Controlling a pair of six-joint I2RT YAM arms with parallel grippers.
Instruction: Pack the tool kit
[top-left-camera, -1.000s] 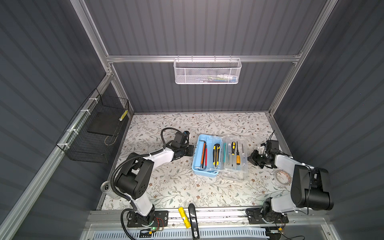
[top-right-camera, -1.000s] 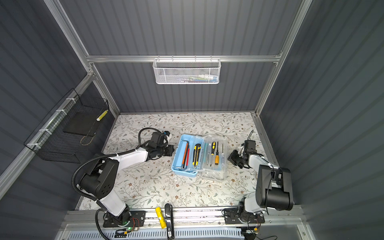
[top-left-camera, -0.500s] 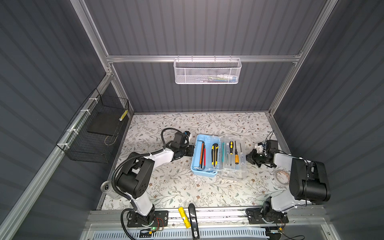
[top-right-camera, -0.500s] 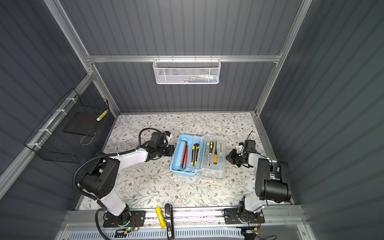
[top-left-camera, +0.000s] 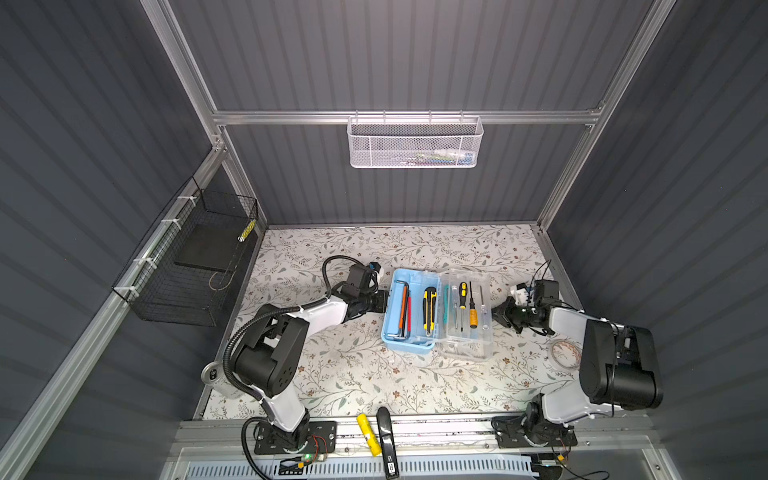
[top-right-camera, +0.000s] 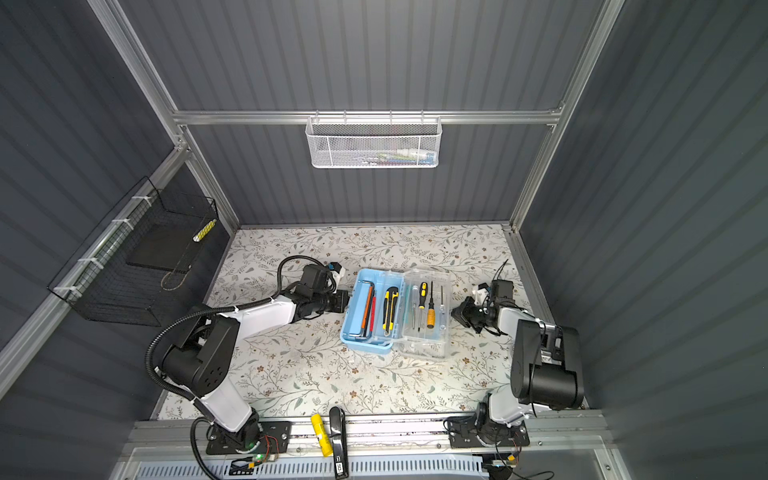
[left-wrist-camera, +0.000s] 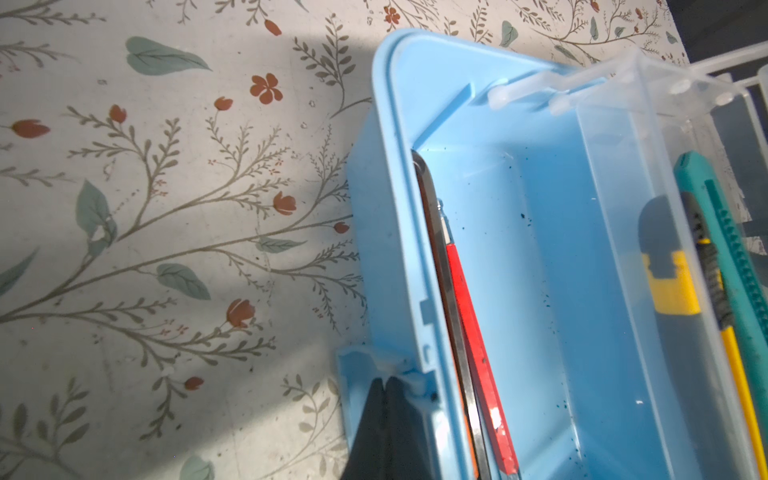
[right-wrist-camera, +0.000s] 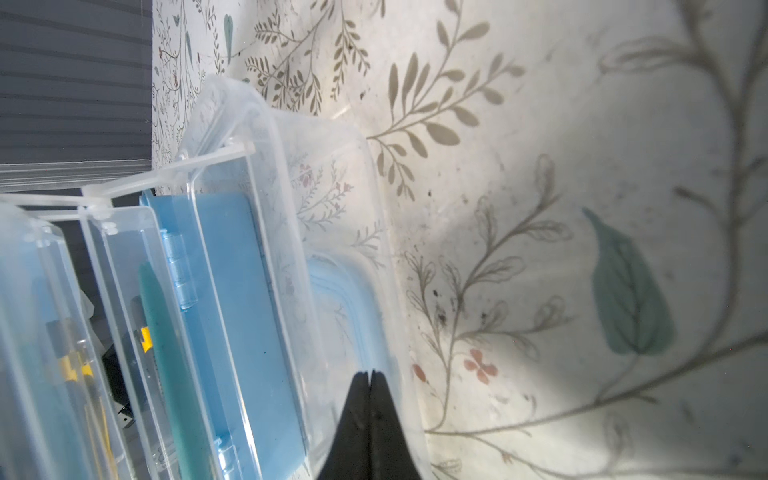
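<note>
The tool kit's light-blue case (top-left-camera: 395, 338) (top-right-camera: 353, 336) lies open mid-table, its clear lid (top-left-camera: 467, 351) (top-right-camera: 426, 347) folded out to the right. Hex keys (top-left-camera: 398, 307) and a yellow-black knife (top-left-camera: 429, 305) lie in the blue half. A teal tool (top-left-camera: 445, 305) and screwdrivers (top-left-camera: 472, 316) lie in the clear half. My left gripper (top-left-camera: 382, 301) (left-wrist-camera: 385, 380) is shut, tips against the latch on the case's left wall (left-wrist-camera: 374, 232). My right gripper (top-left-camera: 498, 313) (right-wrist-camera: 369, 374) is shut, tips at the clear lid's (right-wrist-camera: 345, 232) right edge.
A white mesh basket (top-left-camera: 413, 143) hangs on the back wall. A black wire basket (top-left-camera: 195, 266) is fixed to the left wall. A yellow object (top-left-camera: 369, 434) and a black one (top-left-camera: 386, 440) lie on the front rail. A wire coil (top-left-camera: 563, 353) lies beside the right arm.
My right gripper has stayed at the clear lid's edge. The left gripper has stayed at the case's left side.
</note>
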